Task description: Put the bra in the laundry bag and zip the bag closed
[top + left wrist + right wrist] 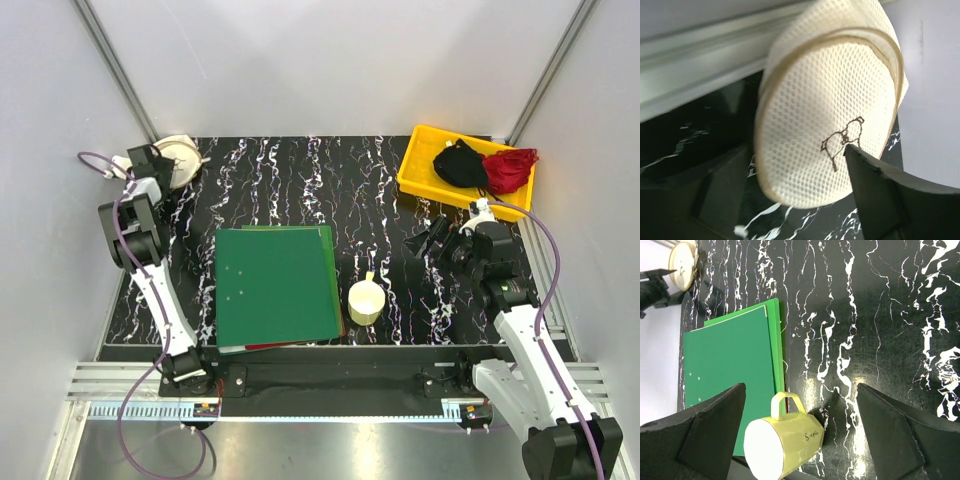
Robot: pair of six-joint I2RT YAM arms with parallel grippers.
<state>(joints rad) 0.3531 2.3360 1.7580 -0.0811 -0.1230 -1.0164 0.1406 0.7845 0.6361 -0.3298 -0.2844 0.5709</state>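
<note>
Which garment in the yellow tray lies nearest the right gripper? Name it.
The black bra, at the left of the yellow tray, closest to the right gripper; the red garment lies farther right, beside it.

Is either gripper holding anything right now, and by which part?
Right gripper: open, nothing held. Left gripper straddles the lower part of the laundry bag; whether it actually grips it cannot be told.

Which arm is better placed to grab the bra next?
Right arm: jaws open and empty, just short of the yellow bin holding the bra. The left arm is far across, jaws flanking the laundry bag.
</note>
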